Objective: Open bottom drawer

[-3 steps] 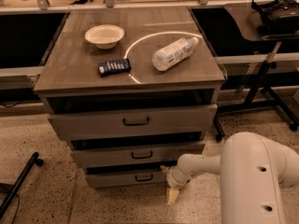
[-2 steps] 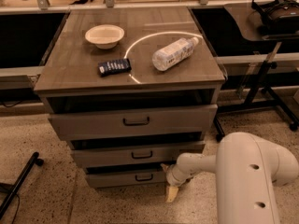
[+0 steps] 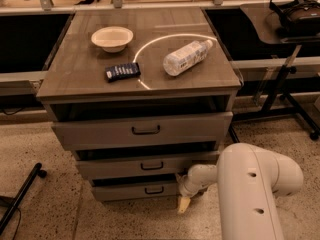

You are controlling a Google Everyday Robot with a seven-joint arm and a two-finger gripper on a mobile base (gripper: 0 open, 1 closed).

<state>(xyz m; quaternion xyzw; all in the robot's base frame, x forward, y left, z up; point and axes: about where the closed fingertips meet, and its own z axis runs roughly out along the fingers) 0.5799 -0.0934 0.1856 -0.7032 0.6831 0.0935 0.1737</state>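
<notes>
down near the floor, the bottom drawer [image 3: 125,191] sits lowest of the three in the grey-brown cabinet [image 3: 75,79], its front narrow, with a small black handle [image 3: 154,189] at the centre. a dark strip shows above its front, as it does above the middle drawer [image 3: 110,168] and the top drawer [image 3: 95,133]. the gripper [image 3: 184,203] hangs low at the right end of the bottom drawer's front, just beside it, its pale yellowish tip pointing at the speckled floor [image 3: 55,219]. whether it is spread or pressed together i cannot tell from here, nor whether it touches the wood. the thick white arm [image 3: 250,194] comes in from the lower right. on the cabinet's top lie a shallow cream bowl [image 3: 112,38], a dark flat packet [image 3: 122,71] and a clear plastic bottle [image 3: 187,57] on its side, all apart from one another.
</notes>
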